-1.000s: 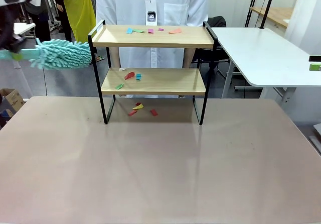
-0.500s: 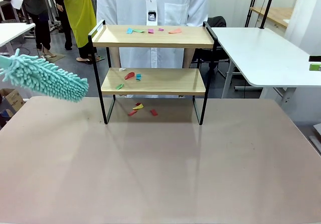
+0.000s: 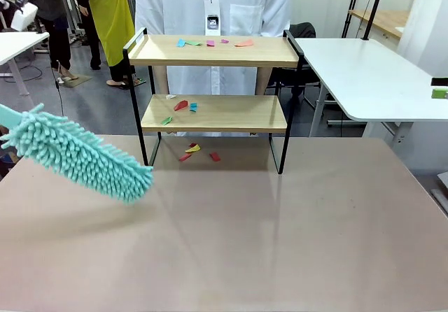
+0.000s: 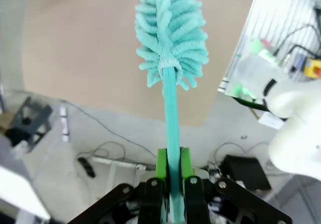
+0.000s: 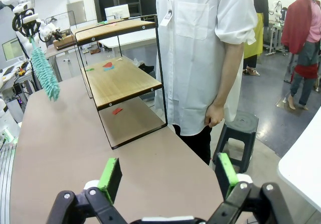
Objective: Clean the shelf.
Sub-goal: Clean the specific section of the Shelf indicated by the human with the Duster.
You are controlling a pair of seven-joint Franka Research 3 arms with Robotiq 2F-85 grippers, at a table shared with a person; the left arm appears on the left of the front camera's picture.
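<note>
Left claw [image 4: 173, 159] is clamped tight on the duster [image 4: 170, 30]: green pads pinch the thin, smooth teal plastic handle on both sides, and the head beyond it is a fat plume of soft chenille noodles. From the front we see the duster [image 3: 80, 158] tilted, tip low and toward the shelf, hanging over the left part of the table [image 3: 245, 242], apart from the shelf frame; we can't tell whether the noodles touch the tabletop. Right claw [image 5: 168, 176] stands wide, with nothing between its green pads. The shelf [image 3: 241, 112] sits at the far middle of the table, right in front of the person [image 3: 210, 4] in a white coat: two flat, light wood-grain boards in a thin black metal rod frame, with raised loop rails at both ends of the top board. In the right wrist view the shelf [image 5: 125, 81] runs along the table's far edge, the person's hand [image 5: 214, 114] hangs by their side and the duster [image 5: 45, 73] shows beyond it. Small flat paper scraps [image 3: 210, 43] in red, blue, green, pink and yellow lie on the top board, on the lower board and on the table under the shelf. The table is matte, dull tan and smooth, with a faint reflection of the frame. A glossy white table [image 3: 364, 74] with a rounded corner stands at the right.
</note>
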